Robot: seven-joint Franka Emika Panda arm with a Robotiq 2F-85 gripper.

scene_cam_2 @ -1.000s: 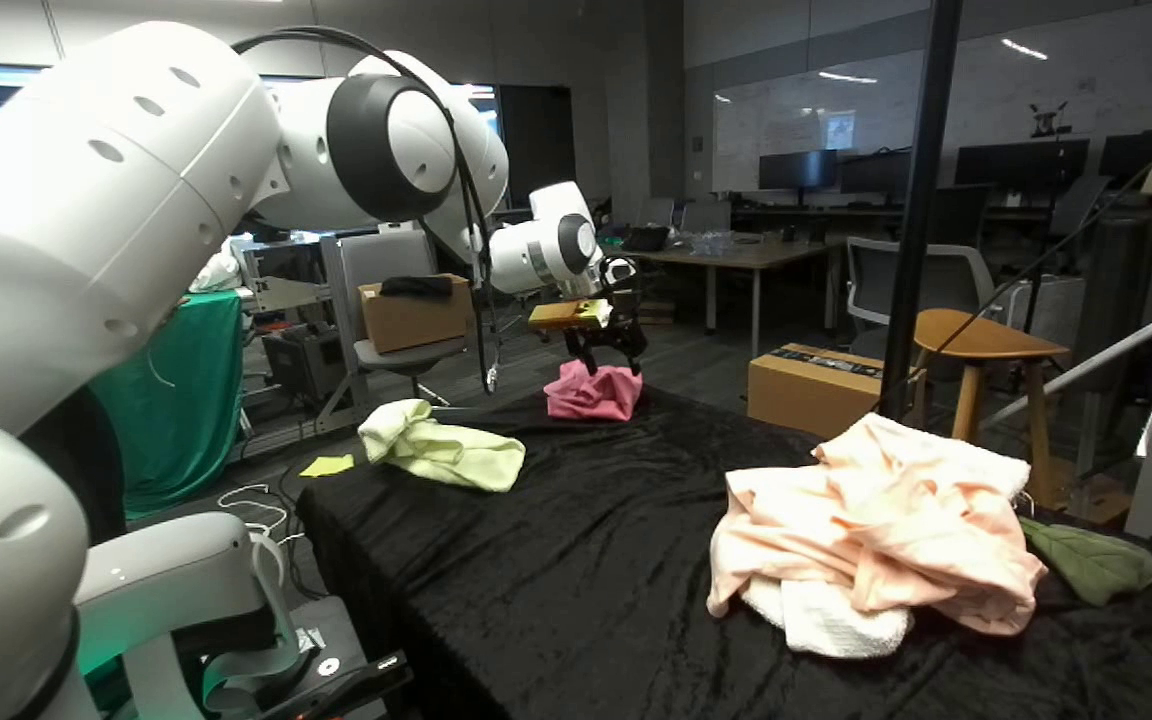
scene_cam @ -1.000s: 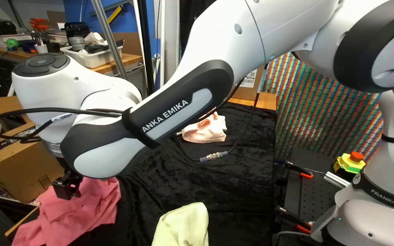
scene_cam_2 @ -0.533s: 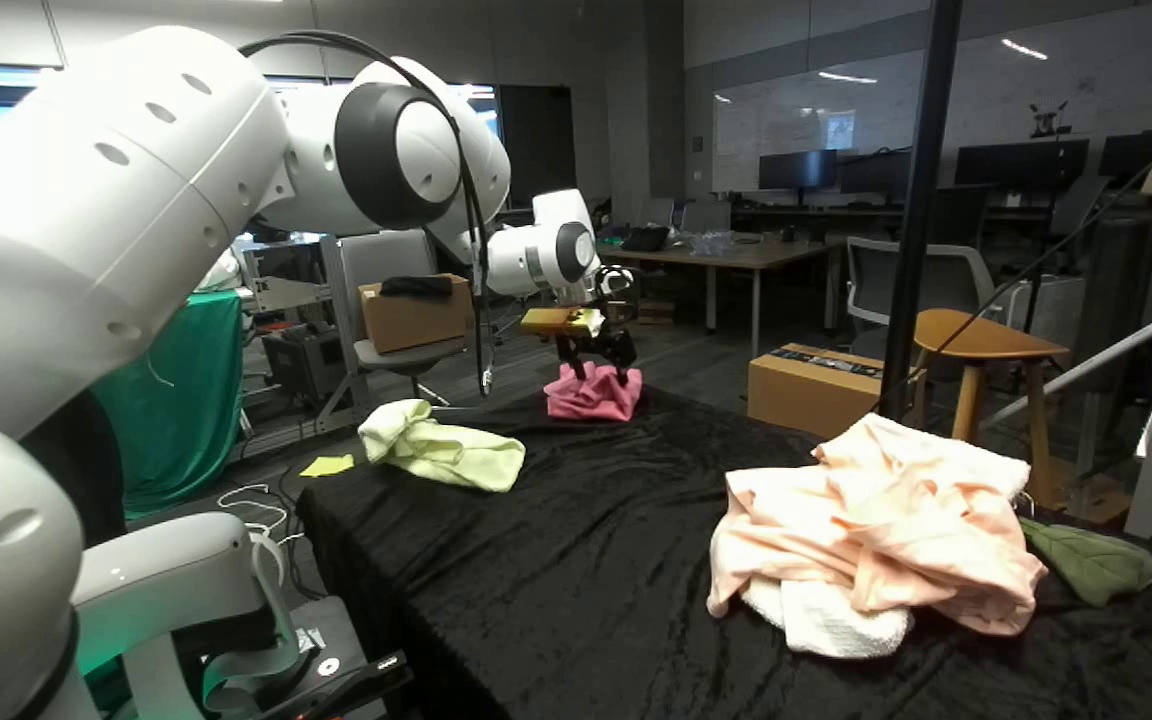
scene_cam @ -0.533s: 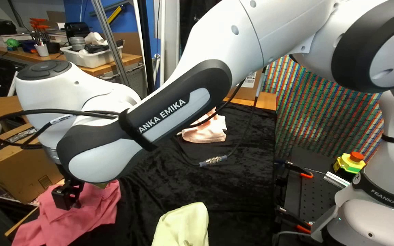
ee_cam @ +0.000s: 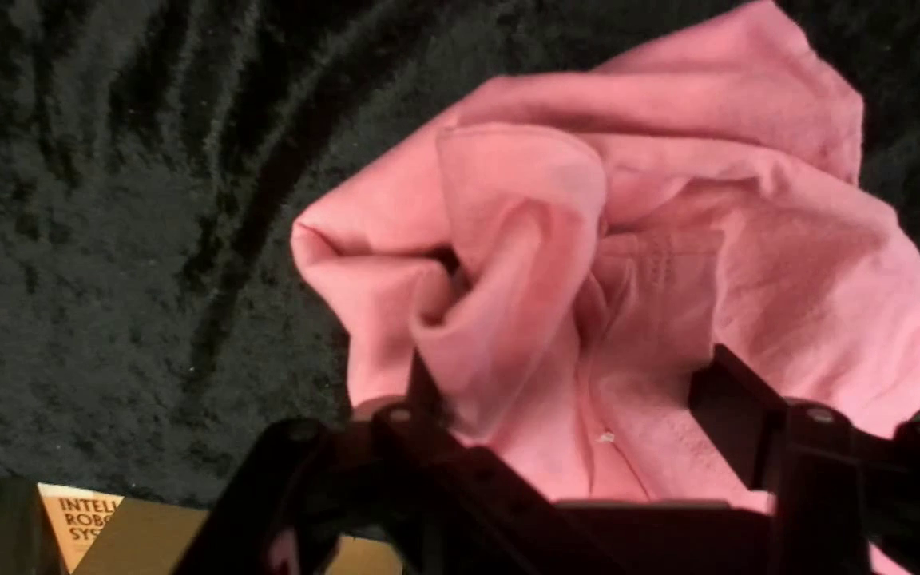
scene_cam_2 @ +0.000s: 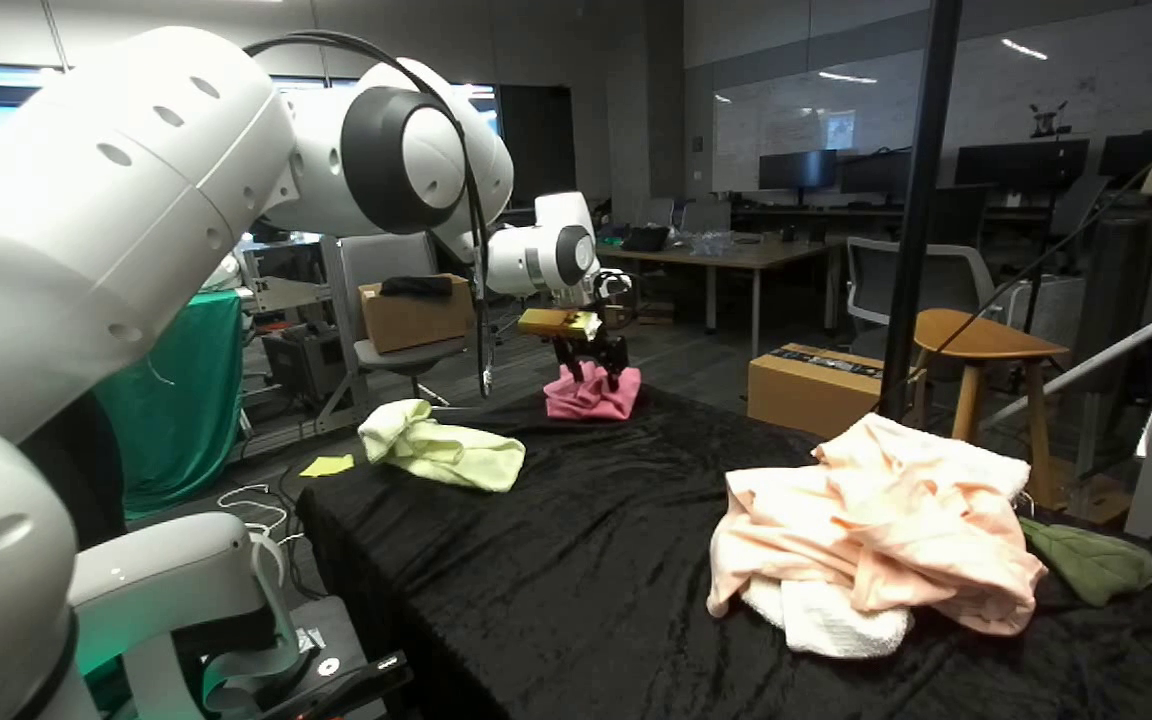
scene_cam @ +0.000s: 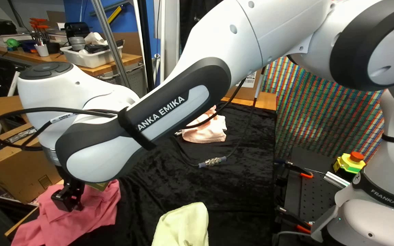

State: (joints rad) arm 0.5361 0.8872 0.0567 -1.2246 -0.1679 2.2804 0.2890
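End effector (ee_cam: 572, 391) poised over the pink cloth (ee_cam: 508, 180), nothing gripped yet
Its fingers (ee_cam: 735, 415) stand apart; the cloth lies crumpled on the table (scene_cam_2: 556, 570), contact unclear from here.

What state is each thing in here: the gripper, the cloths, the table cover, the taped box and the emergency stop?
Pink cloth: crumpled, not gripped
Gripper: open, pointing down at it; contact unclear
Pale green cloth: bunched, lying loose
Peach cloth: crumpled in a heap
Black table cover: wrinkled
Taped box: closed
Emergency stop: pressed or released, cannot tell
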